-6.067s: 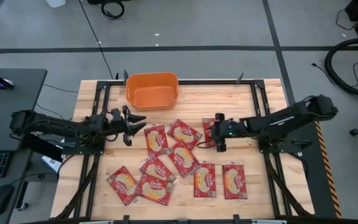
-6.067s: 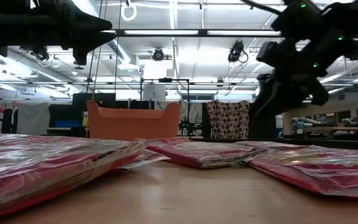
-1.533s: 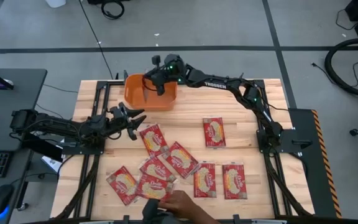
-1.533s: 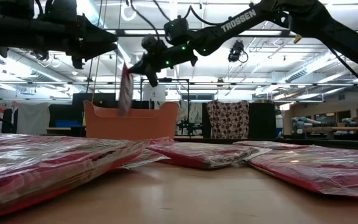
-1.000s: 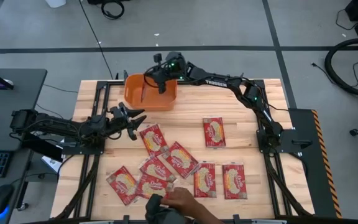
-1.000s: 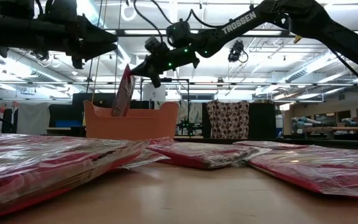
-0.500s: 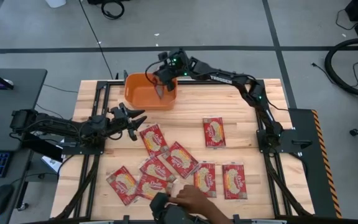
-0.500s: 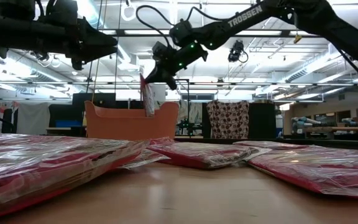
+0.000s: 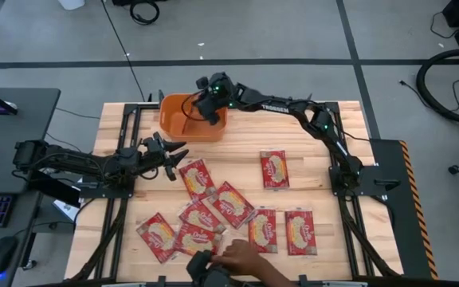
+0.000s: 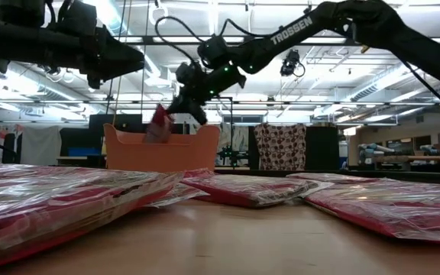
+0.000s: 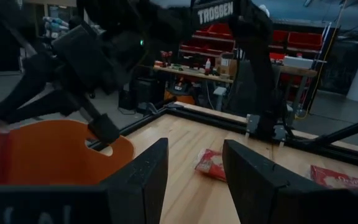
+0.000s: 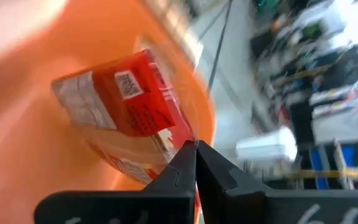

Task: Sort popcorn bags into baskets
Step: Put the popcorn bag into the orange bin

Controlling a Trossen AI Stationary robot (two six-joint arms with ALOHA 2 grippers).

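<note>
My right gripper (image 9: 207,111): arm stretched far forward, fingers pinched together.
My left gripper (image 9: 174,158): fingers apart, held high.

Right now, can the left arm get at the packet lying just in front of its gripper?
Probably yes. The left gripper is open and holds nothing, and the nearest packet lies flat on the table right beside it. The right gripper is away over the tub, and the person's hand is at the near edge.

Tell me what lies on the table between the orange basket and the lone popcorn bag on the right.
Only bare wood, in the high view: nothing lies between the orange basket and the lone popcorn bag.
</note>
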